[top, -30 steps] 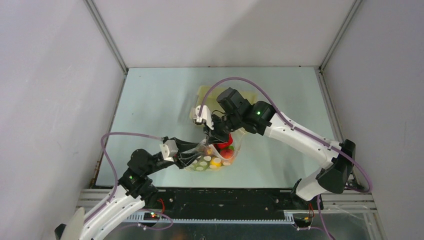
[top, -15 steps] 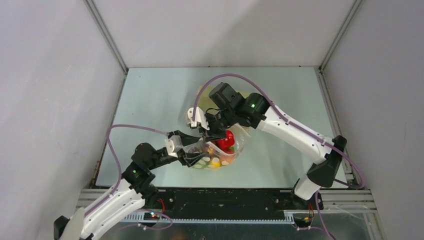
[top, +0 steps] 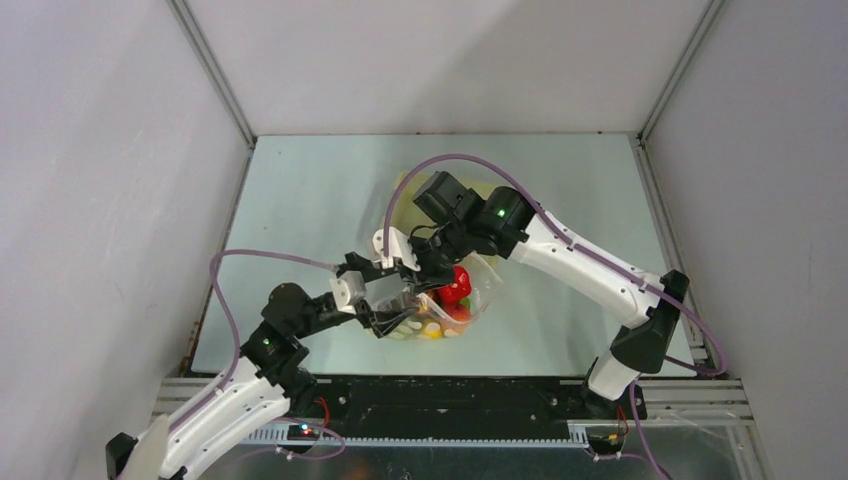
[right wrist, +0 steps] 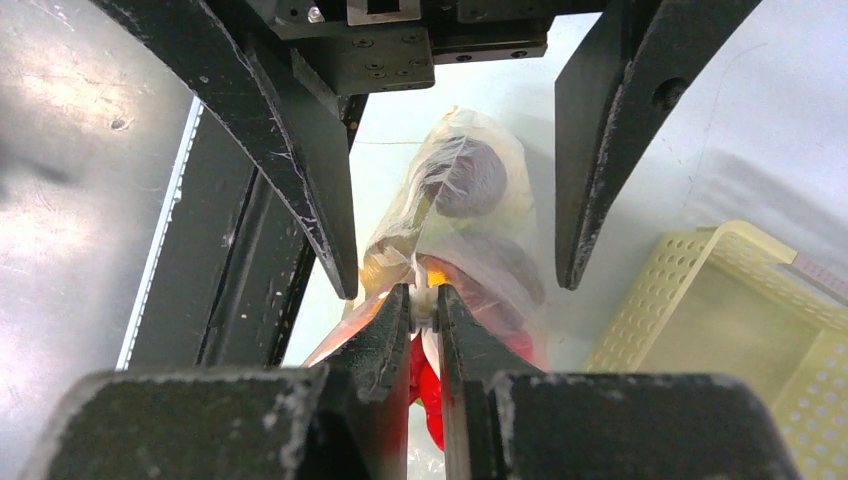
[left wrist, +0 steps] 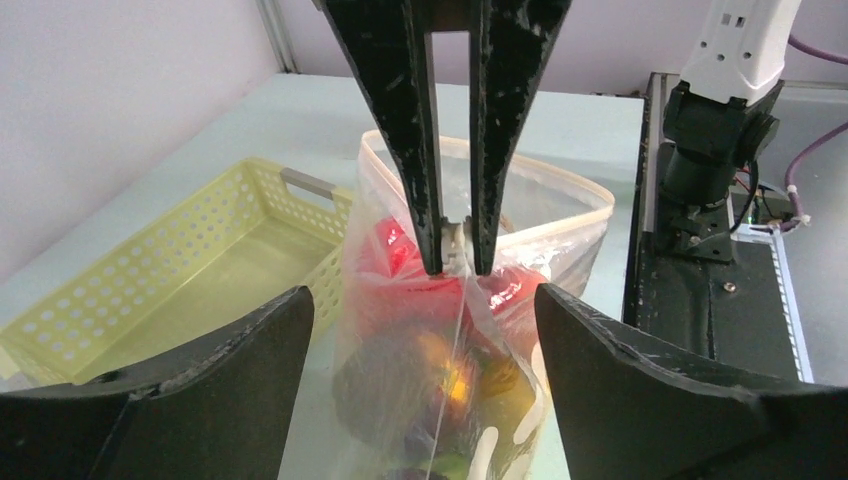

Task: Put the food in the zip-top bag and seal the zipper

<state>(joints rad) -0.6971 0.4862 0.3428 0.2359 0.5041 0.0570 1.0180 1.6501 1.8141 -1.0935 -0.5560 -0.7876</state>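
the zip-top bag (left wrist: 440, 400) is held upright over the counter (top: 300, 200), just beside the yellow basket (left wrist: 200, 260). the food (left wrist: 400, 250), in red, purple and orange pieces, lies inside it, so loading looks done. your right gripper (left wrist: 455, 255) is clamped on the zipper (left wrist: 560, 195) at one end of the mouth, whose rim gapes behind it, and your left gripper (left wrist: 420, 300) stands jaws wide apart on either side of the bag, so the sealing is left to do.
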